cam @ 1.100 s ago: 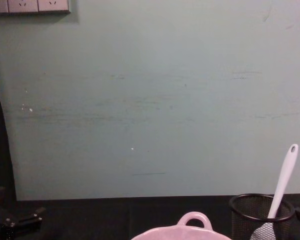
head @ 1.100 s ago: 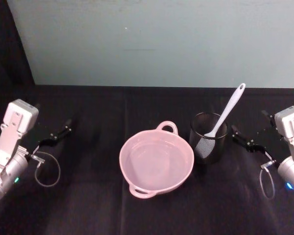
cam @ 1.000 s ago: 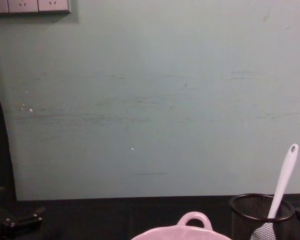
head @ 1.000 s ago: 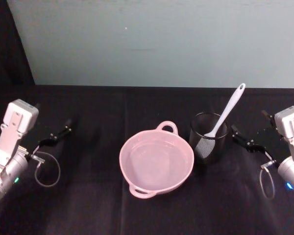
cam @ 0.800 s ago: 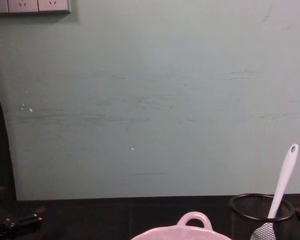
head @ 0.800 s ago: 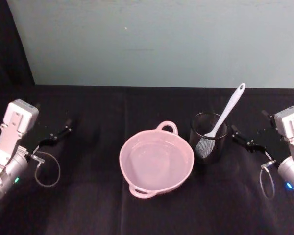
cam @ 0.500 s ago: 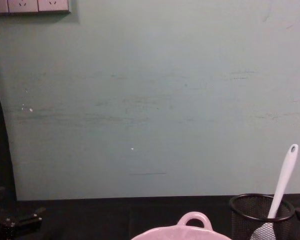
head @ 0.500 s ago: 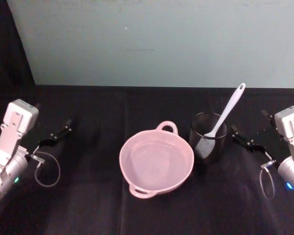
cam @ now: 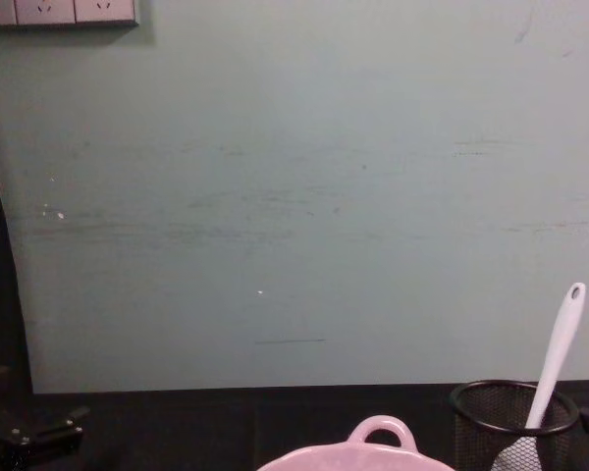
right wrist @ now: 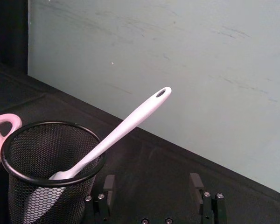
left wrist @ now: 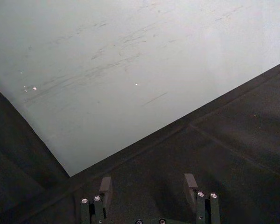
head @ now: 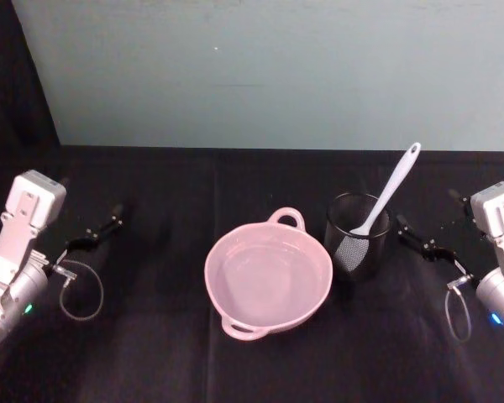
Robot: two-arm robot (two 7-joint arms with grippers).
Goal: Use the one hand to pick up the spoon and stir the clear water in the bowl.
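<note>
Your right tool sits out at the right side of the desk. Its two fingers are spread wide apart and nothing is between them.

Just beside it, at its 9 o'clock in the head view, stands the black mesh cup, upright on the desk. The spoon stands in that cup. Its flat head is down against the mesh and its long handle leans up and out over the rim toward 1 o'clock. The oval hole at the handle's end is clear of the cup, with the pale wall behind it. The right tool is not touching the spoon.

Just beside the cup, at its 8 o'clock, is the pink bowl, near the middle of the desk. One loop handle points to 12 o'clock and the other to 7 o'clock. The bowl seems to hold clear water, but you can barely make out the surface from the head camera, so treat that as likely rather than sure.

Your left tool is well apart from all of this, at 9 o'clock from the bowl on the left side of the desk. Its fingers are likewise held apart and empty, facing bare desk and the wall. In the chest view, the bowl's far handle and the cup with the spoon show along the bottom edge.
</note>
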